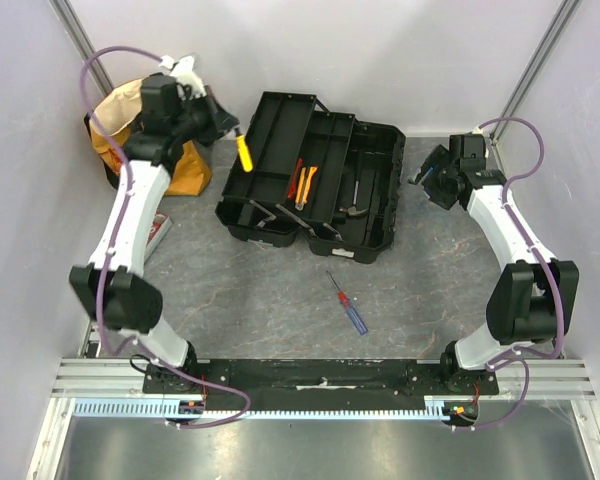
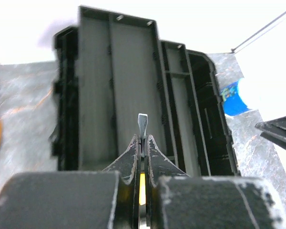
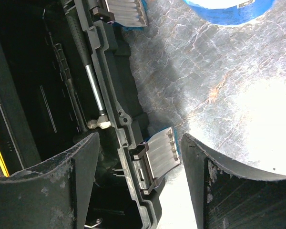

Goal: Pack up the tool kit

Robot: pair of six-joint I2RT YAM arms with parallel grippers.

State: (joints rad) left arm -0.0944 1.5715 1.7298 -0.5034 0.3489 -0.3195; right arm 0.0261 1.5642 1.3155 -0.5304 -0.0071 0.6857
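Note:
The tool kit lies open in the middle of the table, its trays fanned out, with orange-handled pliers and other tools inside. My left gripper hovers over the kit's left tray, shut on a yellow-handled screwdriver. In the left wrist view the gripper pinches the shaft, and the flat tip points over the tray. My right gripper stands open at the kit's right edge. In the right wrist view it straddles a blue-grey latch on the rim without touching it.
A blue-and-red screwdriver lies on the table in front of the kit. A yellow-orange bag stands at the back left behind my left arm. A blue tape roll sits right of the kit. Walls close in on three sides.

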